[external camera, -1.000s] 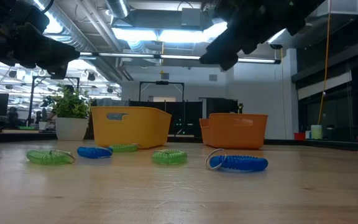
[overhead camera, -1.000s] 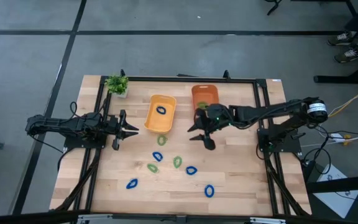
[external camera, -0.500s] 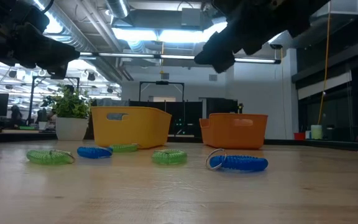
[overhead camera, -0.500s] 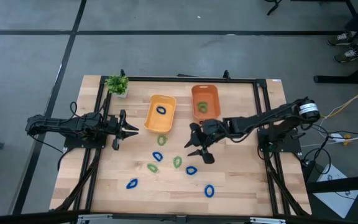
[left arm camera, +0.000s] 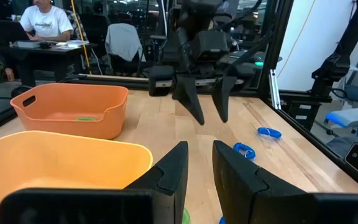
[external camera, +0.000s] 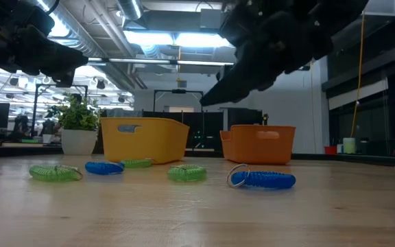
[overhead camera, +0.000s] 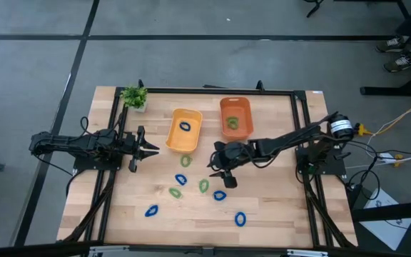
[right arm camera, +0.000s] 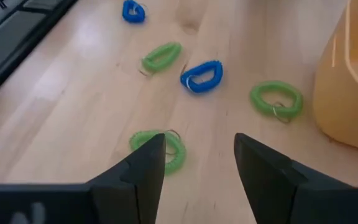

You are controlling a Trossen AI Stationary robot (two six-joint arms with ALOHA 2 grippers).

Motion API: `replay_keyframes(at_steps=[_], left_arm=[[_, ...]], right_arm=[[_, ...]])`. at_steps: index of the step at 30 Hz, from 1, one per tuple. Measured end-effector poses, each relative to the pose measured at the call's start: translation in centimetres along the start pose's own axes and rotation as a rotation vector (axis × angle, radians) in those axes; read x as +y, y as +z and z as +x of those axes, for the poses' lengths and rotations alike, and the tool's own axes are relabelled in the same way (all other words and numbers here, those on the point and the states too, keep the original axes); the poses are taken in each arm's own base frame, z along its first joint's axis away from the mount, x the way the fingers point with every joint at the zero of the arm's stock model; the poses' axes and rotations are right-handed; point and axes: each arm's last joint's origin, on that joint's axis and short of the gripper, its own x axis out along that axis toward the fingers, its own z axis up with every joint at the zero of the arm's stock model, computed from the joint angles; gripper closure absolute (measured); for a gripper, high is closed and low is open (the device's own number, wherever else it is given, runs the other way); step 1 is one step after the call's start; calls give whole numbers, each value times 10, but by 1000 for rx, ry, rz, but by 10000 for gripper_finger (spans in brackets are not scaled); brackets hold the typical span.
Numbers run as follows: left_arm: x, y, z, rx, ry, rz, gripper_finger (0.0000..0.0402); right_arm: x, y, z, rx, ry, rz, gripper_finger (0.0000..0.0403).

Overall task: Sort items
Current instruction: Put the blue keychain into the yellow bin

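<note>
Several small blue and green rings lie flat on the wooden table: green ones point(overhead camera: 185, 161) point(overhead camera: 203, 186) point(overhead camera: 175, 192) and blue ones point(overhead camera: 180, 179) point(overhead camera: 219, 195) point(overhead camera: 151, 210) point(overhead camera: 240, 219). One blue ring point(overhead camera: 184, 126) lies in the yellow bin point(overhead camera: 175, 139), and two green rings lie in the orange bin point(overhead camera: 223, 107). My right gripper point(overhead camera: 220, 175) point(right arm camera: 197, 165) hangs open above the middle rings, slanting down, with a green ring point(right arm camera: 166, 149) just beyond one finger. My left gripper point(overhead camera: 152, 148) point(left arm camera: 199, 165) waits open at the table's left, level, pointing at the yellow bin.
A small potted plant point(overhead camera: 134, 96) stands at the far left corner. Black frame rails point(overhead camera: 116, 185) run along the table's left, right and far sides. Bare wood lies along the near edge around the scattered rings.
My right gripper has moved from beside the orange bin toward the table's near edge and a little left, sinking lower over the middle rings. It has stayed open. No ring has moved.
</note>
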Motion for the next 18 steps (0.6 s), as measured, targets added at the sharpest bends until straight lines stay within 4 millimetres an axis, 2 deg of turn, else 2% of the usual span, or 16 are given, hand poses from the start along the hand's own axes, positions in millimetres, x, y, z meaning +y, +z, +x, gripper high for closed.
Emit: replay_keyframes(at_steps=[4, 10, 18], left_arm=[[0, 0, 0, 0, 0, 0, 331], [0, 0, 0, 0, 0, 0, 331], [0, 0, 0, 0, 0, 0, 332]], right_arm=[[-1, 2, 9, 22, 1, -23, 212], [-3, 18, 18, 78, 7, -49, 212], [3, 26, 22, 315, 29, 63, 212]])
